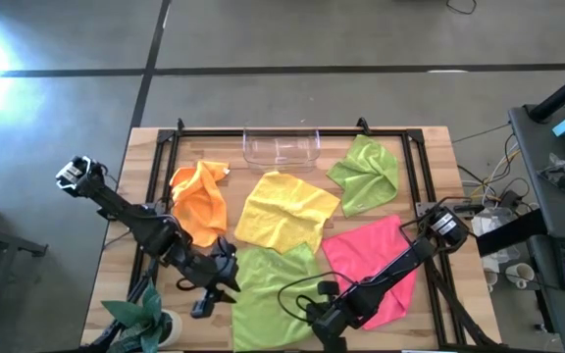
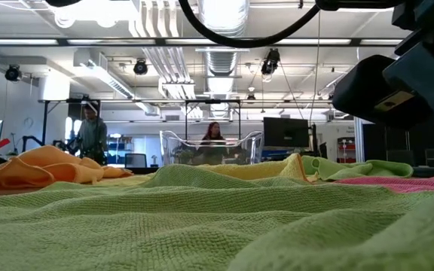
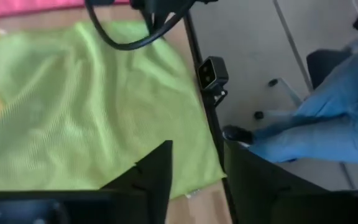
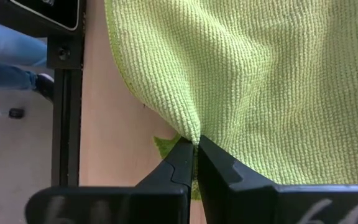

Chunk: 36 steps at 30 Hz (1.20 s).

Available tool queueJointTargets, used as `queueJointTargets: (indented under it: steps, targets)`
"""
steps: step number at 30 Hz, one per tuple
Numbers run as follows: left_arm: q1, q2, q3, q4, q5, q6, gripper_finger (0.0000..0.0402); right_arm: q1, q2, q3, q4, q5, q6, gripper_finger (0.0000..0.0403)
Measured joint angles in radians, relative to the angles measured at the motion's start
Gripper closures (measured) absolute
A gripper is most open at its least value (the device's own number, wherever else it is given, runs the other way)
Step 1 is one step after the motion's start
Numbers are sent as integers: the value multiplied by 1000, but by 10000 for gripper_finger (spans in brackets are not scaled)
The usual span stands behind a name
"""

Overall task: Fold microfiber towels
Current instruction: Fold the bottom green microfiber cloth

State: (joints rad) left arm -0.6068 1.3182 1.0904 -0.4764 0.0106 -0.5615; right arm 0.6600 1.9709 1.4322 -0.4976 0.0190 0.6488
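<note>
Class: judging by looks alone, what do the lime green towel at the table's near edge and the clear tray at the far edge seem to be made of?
Lime green towel: soft knitted microfiber-like cloth, matte; fine looped ribs show, and it drapes and puckers where the right gripper pinches it. Clear tray: probably rigid plastic, glossy; see-through walls with bright highlights.

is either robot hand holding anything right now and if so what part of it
Yes. The right hand is shut on the near lime green towel, pinching a raised fold at its edge. The left hand stands open at that towel's corner, holding nothing.
</note>
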Motion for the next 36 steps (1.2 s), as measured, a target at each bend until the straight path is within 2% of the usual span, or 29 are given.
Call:
queueJointTargets:
  steps: [3, 7, 15, 22, 36]
  targets:
    - [-23, 8, 0, -3, -1, -35, 246, -11, 0, 0, 1, 0, 29, 394]
    - [-85, 55, -1, -3, -3, -34, 243, -33, 0, 0, 3, 1, 58, 394]
    - [-178, 253, 32, -4, -20, -35, 243, -45, 0, 0, 8, -14, 82, 394]
    - [-197, 402, 106, -3, -20, -35, 243, -46, 0, 0, 5, -17, 75, 394]
    - [-228, 594, 202, 56, -27, 23, 243, -46, 0, 0, 4, -19, 74, 394]
